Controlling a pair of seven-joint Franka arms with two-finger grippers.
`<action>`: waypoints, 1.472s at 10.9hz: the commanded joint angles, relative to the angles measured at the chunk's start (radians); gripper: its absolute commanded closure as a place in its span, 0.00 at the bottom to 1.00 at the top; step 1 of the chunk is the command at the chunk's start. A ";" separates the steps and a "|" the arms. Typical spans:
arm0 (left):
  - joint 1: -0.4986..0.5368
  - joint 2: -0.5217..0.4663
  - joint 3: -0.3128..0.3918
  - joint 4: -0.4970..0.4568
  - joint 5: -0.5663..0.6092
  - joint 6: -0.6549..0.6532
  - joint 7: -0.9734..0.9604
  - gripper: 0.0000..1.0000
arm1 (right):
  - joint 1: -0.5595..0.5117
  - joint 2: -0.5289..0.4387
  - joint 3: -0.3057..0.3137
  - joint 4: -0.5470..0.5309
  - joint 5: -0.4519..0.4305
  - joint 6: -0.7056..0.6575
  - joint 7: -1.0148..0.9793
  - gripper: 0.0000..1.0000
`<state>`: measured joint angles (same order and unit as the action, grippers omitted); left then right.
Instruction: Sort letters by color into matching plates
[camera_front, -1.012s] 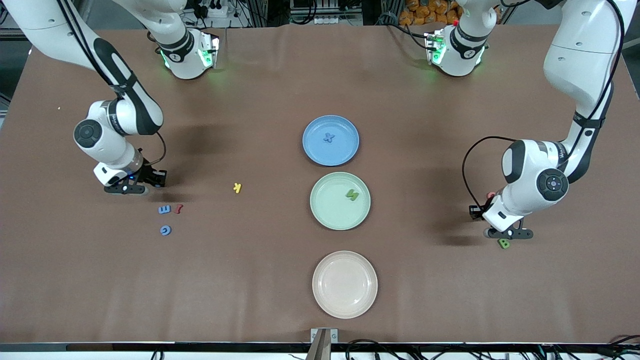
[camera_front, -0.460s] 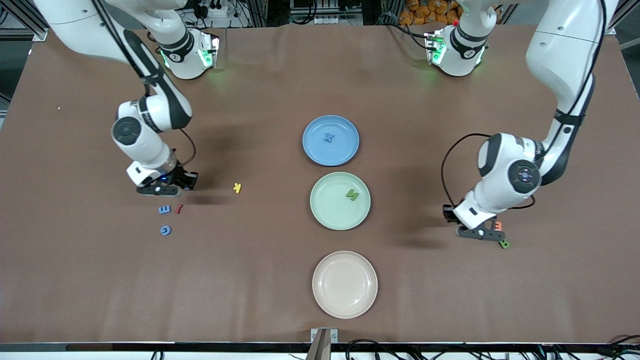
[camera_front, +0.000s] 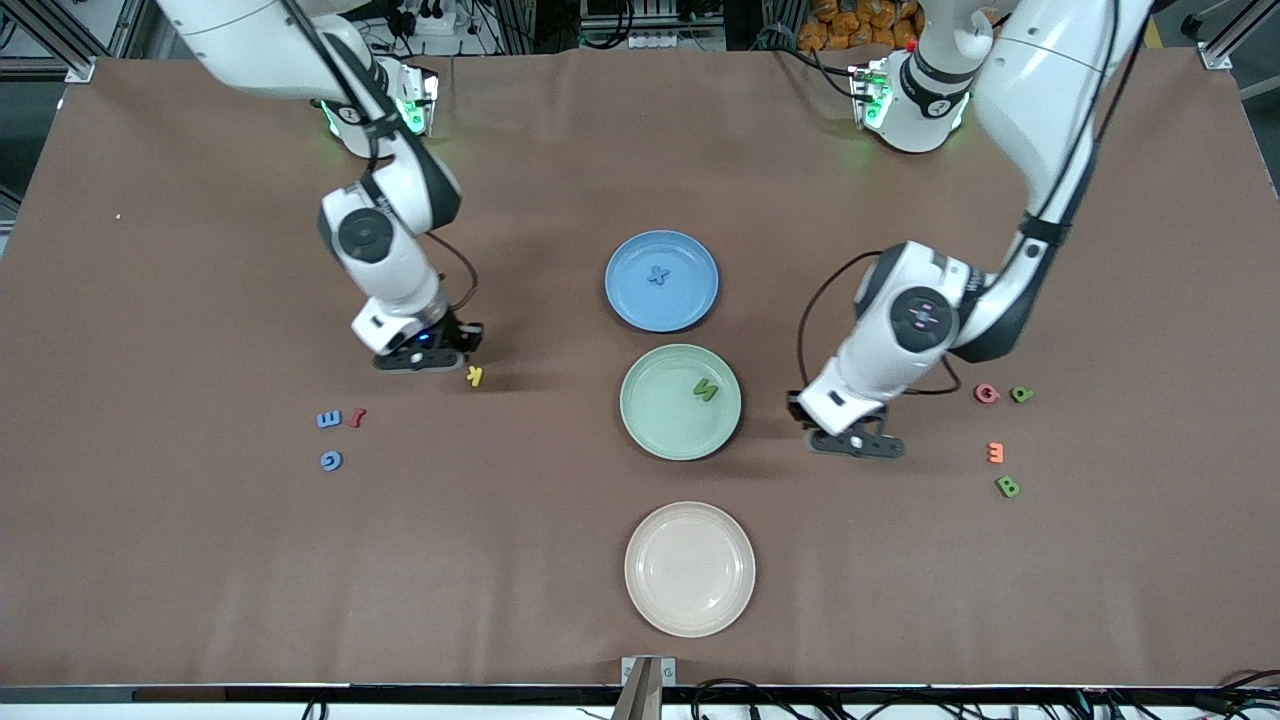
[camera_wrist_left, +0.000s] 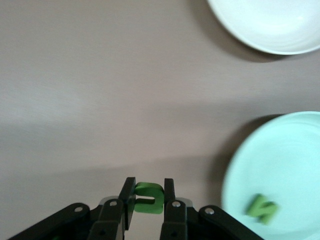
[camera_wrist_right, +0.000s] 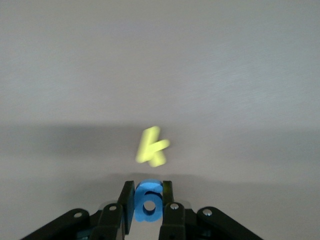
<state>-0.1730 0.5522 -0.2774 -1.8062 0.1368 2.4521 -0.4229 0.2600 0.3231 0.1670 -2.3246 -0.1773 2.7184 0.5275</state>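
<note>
- Step in hand, as judged: both arms carry a letter toward its matching plate. Each letter should be brought over the plate's middle, lowered close to the plate and only then let go, so the light foam does not bounce out; the arms should approach in turn, since the two plates sit just beside each other.
- Left end effector (camera_wrist_left: 146, 200): clenched on a small green foam letter (camera_wrist_left: 148, 197), over the brown surface (camera_front: 560, 480) beside the pale mint green round plate (camera_front: 650, 400), which already holds a green letter (camera_front: 705, 390).
- Right end effector (camera_wrist_right: 147, 202): clenched on a small blue foam letter (camera_wrist_right: 148, 201), over a yellow foam letter (camera_wrist_right: 152, 146), not yet at the medium blue round plate (camera_front: 640, 295).
</note>
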 joint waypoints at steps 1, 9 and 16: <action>-0.107 0.061 0.011 0.096 0.014 -0.016 -0.193 1.00 | 0.141 0.022 -0.008 0.057 -0.001 -0.035 0.101 0.94; -0.253 0.183 0.044 0.206 0.015 -0.009 -0.384 0.88 | 0.456 0.247 -0.008 0.422 -0.001 -0.241 0.423 0.94; -0.286 0.193 0.043 0.177 0.014 -0.042 -0.496 0.54 | 0.524 0.269 -0.006 0.456 0.001 -0.270 0.468 0.70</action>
<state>-0.4348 0.7475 -0.2455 -1.6336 0.1368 2.4336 -0.8596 0.7769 0.5838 0.1665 -1.8942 -0.1767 2.4747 0.9709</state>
